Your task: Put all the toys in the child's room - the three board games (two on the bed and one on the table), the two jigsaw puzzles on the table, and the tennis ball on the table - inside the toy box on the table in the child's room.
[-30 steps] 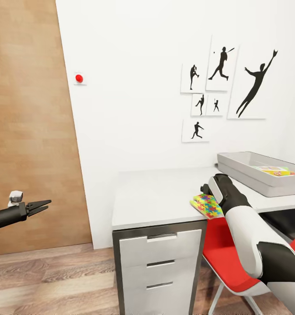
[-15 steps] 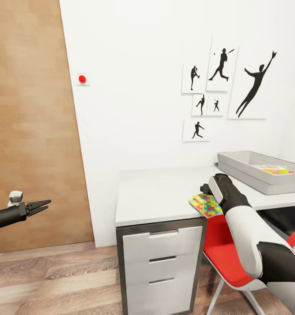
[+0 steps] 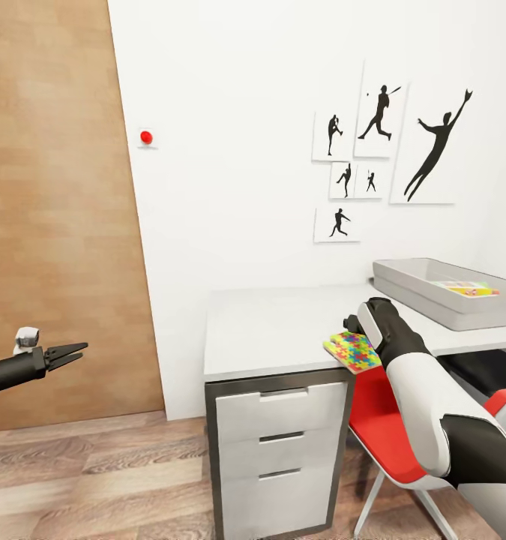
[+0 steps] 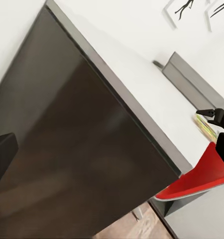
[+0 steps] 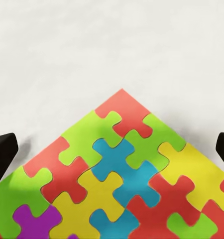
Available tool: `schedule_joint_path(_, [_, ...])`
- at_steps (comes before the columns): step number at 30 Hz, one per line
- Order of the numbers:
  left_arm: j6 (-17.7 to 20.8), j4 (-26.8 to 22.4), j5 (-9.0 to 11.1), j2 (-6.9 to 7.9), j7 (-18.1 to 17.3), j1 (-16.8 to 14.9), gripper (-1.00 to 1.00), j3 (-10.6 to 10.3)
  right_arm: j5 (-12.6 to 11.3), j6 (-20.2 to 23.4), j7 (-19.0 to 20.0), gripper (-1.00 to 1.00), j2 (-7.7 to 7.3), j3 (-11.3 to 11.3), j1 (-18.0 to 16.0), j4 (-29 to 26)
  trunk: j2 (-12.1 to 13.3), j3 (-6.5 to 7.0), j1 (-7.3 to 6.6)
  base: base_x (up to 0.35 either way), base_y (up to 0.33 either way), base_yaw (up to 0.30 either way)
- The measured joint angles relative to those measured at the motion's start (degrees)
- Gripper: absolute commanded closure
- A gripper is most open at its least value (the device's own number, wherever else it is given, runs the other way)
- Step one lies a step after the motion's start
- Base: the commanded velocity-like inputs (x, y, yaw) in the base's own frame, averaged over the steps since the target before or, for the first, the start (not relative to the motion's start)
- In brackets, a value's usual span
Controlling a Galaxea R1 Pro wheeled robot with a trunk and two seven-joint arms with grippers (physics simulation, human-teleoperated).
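**Right arm poised over jigsaw puzzle at desk edge**

Lower centre of the head view: a white table (image 3: pixel 282 330) with a three-drawer unit (image 3: pixel 279 450) beneath. At its front edge, right of centre, a multicoloured jigsaw puzzle (image 3: pixel 351 352), one corner overhanging the red chair (image 3: pixel 384 427). Directly above the puzzle, the right gripper (image 3: pixel 351 325), mostly hidden behind its own wrist; in the right wrist view, puzzle (image 5: pixel 122 184) lying flat on the tabletop, dark fingertips (image 5: pixel 2 154) spread wide at either side, released, grasping nothing. At right of the frame, on the table, a grey toy box (image 3: pixel 440 291) with colourful flat items inside. Far lower left, the left gripper (image 3: pixel 71 352) held out in front of a wooden door (image 3: pixel 58 210), fingers spread wide, empty. Silhouette posters (image 3: pixel 387 142) on the wall above.
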Motion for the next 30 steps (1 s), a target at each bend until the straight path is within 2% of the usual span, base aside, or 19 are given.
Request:
schedule_joint_path(11, [0.0,0.0,0.0,-0.01,0.0,0.0,-1.0,0.0,-0.3,-0.3,-0.1,-1.0,-0.07,0.0,-0.1,0.2,0.0,0.0,-0.01,-0.012,0.006,0.0])
schedule_joint_path(19, [0.0,0.0,0.0,-0.05,0.0,0.0,-1.0,0.0,-1.2,-4.1,-0.5,-1.0,-0.07,-0.2,-1.5,0.4,0.0,-0.01,-0.01,0.0,0.0,0.0])
schedule_joint_path(30, [0.0,0.0,0.0,-0.06,0.0,0.0,-1.0,0.0,-1.2,-4.7,-0.7,-1.0,0.04,-0.2,-2.8,0.1,0.0,-0.01,-0.01,0.0,0.0,0.0])
